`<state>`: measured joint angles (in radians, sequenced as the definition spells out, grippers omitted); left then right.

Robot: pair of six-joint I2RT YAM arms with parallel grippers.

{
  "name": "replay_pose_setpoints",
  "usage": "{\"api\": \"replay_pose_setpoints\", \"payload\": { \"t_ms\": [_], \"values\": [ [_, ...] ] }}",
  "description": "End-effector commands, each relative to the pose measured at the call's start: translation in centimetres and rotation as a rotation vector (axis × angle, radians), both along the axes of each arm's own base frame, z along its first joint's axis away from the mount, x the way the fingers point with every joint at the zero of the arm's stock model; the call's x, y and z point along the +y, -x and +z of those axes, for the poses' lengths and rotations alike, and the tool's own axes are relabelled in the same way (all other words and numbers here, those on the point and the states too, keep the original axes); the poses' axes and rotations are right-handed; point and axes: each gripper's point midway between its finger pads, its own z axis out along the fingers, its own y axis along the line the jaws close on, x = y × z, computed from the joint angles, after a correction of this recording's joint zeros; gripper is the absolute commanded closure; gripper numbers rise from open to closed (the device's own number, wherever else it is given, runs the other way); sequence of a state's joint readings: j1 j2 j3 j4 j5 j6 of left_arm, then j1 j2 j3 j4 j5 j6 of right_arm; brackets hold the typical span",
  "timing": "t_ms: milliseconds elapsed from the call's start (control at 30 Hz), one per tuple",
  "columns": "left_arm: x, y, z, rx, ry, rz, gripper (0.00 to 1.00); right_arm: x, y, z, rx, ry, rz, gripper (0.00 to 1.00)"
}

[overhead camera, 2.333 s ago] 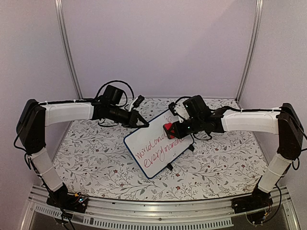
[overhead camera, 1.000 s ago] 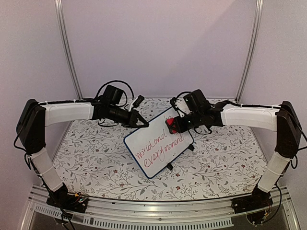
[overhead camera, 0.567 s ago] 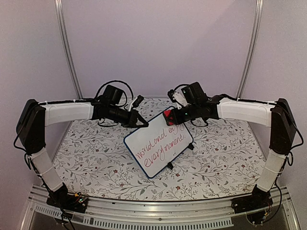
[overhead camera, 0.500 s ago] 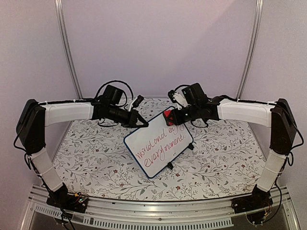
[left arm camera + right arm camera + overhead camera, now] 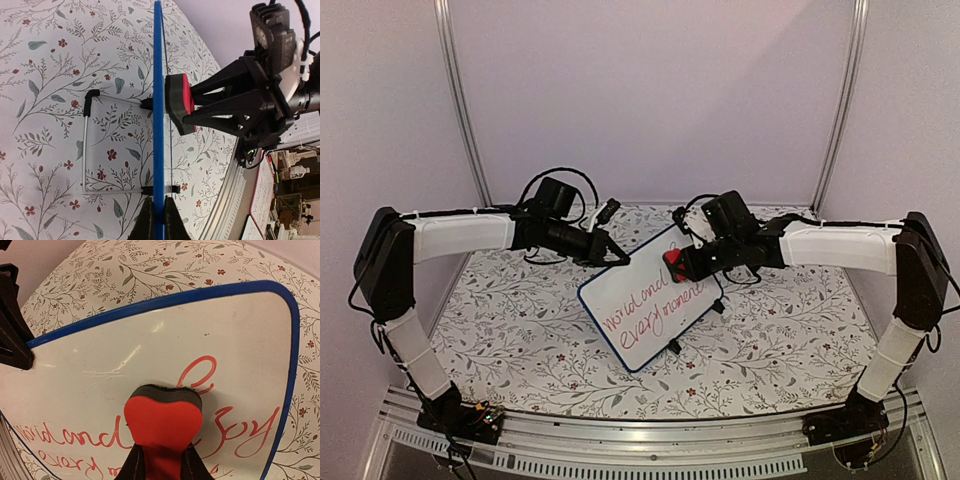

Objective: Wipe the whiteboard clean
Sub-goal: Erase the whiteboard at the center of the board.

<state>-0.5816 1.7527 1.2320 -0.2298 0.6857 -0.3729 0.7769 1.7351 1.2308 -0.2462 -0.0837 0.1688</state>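
The whiteboard (image 5: 645, 315) stands tilted on its wire stand (image 5: 87, 145), with red handwriting across it. My left gripper (image 5: 619, 258) is shut on the upper left edge of its blue frame; in the left wrist view the frame (image 5: 158, 100) runs edge-on between the pinching fingertips (image 5: 146, 222). A red eraser (image 5: 671, 264) with a dark felt pad is held in my right gripper (image 5: 680, 265), which is shut on it. The pad presses on the board's upper right part. In the right wrist view the eraser (image 5: 162, 415) covers part of the top line of writing on the board (image 5: 125, 350).
The table (image 5: 520, 300) has a floral-patterned cover. Metal posts (image 5: 460, 100) and pale walls enclose the back and sides. A rail (image 5: 620, 450) runs along the near edge between the arm bases.
The right gripper carried the eraser up to the board's top edge, then back down toward the near right over the top line. The left arm and the board stayed still.
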Motion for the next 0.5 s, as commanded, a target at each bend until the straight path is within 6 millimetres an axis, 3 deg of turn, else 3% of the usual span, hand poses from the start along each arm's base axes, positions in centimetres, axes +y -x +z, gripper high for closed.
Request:
{"api": "replay_pose_setpoints", "payload": {
  "t_ms": [0, 267, 467],
  "values": [
    [-1.0, 1.2, 1.5, -0.037, 0.030, -0.068, 1.00, -0.7, 0.2, -0.2, 0.012, 0.029, -0.021, 0.91],
    [-1.0, 1.2, 1.6, -0.040, 0.030, -0.068, 1.00, -0.7, -3.5, 2.3, -0.020, -0.016, -0.072, 0.92],
    [-0.9, 1.2, 1.8, -0.045, 0.032, -0.068, 1.00, -1.0, -3.7, 1.0, 0.013, 0.005, -0.072, 0.92]
  ]
}}
